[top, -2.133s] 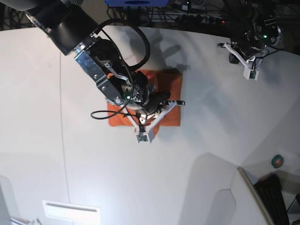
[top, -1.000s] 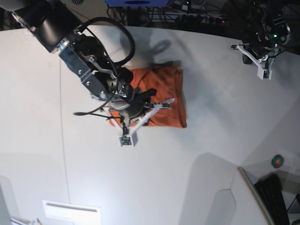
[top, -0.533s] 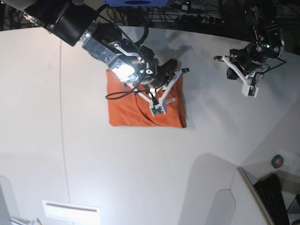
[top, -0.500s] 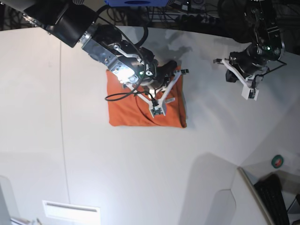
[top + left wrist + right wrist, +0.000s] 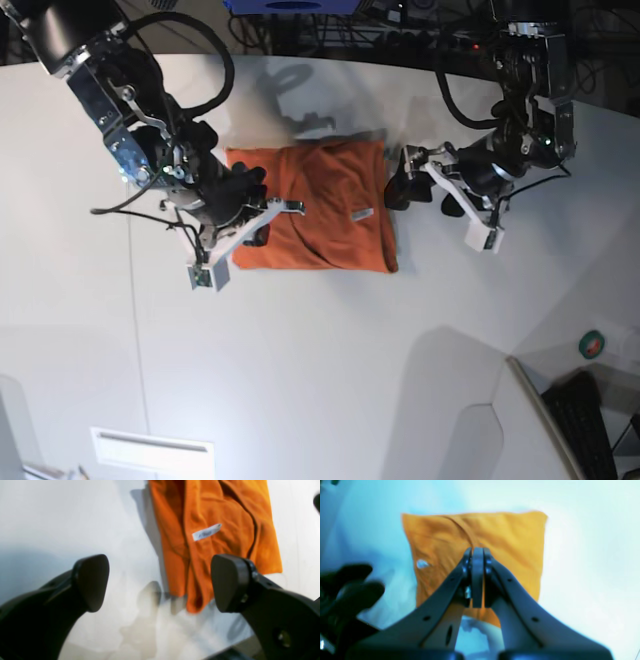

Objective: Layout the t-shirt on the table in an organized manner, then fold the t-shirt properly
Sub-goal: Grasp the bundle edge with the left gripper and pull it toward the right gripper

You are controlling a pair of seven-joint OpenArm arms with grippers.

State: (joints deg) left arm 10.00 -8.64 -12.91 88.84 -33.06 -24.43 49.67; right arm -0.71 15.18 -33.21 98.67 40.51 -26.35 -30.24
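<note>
Hiding the t-shirt [image 5: 320, 205] edge: right fingers [image 5: 250, 215].

Beyond the far edge, a dark strip held tangled cables [image 5: 400, 25] and a blue object [image 5: 290, 6]. A green and red roll [image 5: 592, 344] and a black keyboard [image 5: 585, 425] lay at the lower right.

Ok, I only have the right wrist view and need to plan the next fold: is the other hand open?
Observer: Yes. The left hand is wide open and empty, at the edge of the folded bright orange cloth t-shirt.
Operator: That white spot on it?
Observer: A small white tag, lying on top.
Operator: Room around it?
Observer: The base view shows the smooth white table all round the t-shirt.
</note>
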